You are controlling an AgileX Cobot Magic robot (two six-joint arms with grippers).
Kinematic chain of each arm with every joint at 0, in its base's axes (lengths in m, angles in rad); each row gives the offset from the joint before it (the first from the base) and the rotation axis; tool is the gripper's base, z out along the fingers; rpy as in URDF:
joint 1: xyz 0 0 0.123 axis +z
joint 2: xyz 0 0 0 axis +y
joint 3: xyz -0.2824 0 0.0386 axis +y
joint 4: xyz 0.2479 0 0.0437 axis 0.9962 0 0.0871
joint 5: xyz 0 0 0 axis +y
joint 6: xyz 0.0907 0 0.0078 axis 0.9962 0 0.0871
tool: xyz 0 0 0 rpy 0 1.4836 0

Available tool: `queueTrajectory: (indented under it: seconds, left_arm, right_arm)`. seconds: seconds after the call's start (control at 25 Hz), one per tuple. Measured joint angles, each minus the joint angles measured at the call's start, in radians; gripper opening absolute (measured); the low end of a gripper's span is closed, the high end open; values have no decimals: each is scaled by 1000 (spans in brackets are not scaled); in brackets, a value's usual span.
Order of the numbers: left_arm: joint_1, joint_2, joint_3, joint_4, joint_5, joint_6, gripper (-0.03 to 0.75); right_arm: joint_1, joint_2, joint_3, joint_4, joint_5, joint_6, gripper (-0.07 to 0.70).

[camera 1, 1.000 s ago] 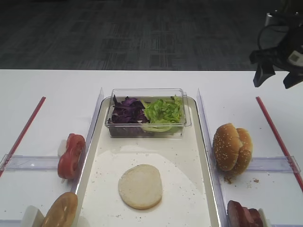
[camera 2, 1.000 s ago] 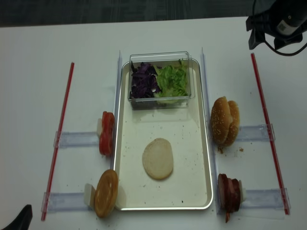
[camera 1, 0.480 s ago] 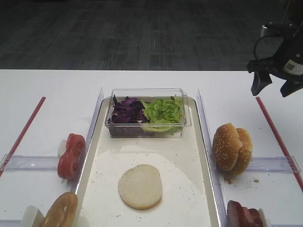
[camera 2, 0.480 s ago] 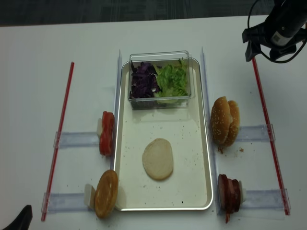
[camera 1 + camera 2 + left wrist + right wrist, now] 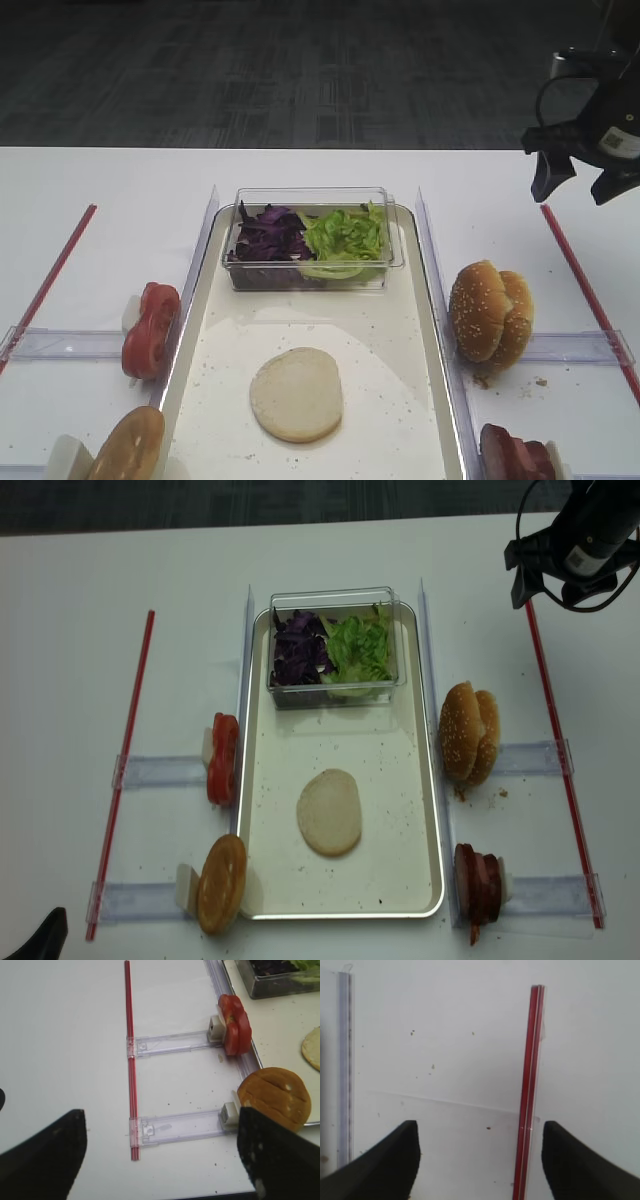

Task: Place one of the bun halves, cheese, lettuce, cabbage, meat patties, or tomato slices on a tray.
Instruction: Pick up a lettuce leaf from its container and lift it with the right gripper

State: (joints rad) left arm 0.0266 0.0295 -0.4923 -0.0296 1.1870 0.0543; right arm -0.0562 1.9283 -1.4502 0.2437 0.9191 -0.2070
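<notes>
Far right of the tray [image 5: 432,330], my right gripper [image 5: 585,180] hangs wide and empty; left gripper [image 5: 160,1160] wide too.

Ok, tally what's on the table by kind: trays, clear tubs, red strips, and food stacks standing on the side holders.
Tray: 1
Clear tub: 1
Red strips: 2
Food stacks on side holders: 4 (tomato slices, golden-brown disc, sesame bun halves, meat patties)
Total: 8
</notes>
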Motion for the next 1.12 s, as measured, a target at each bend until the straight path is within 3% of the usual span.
queueTrajectory:
  seconds: [0.24,0.52,1.12]
  left_arm:
    - [0,0,0,0,0,0,565]
    - [0,0,0,0,0,0,565]
    - [0,0,0,0,-1,0,565]
  right_arm:
    - [0,0,0,12,6,-27,460]
    - [22,0,-6,57,23,-42,452]
    - [289,4,-118,1,57,-49,452]
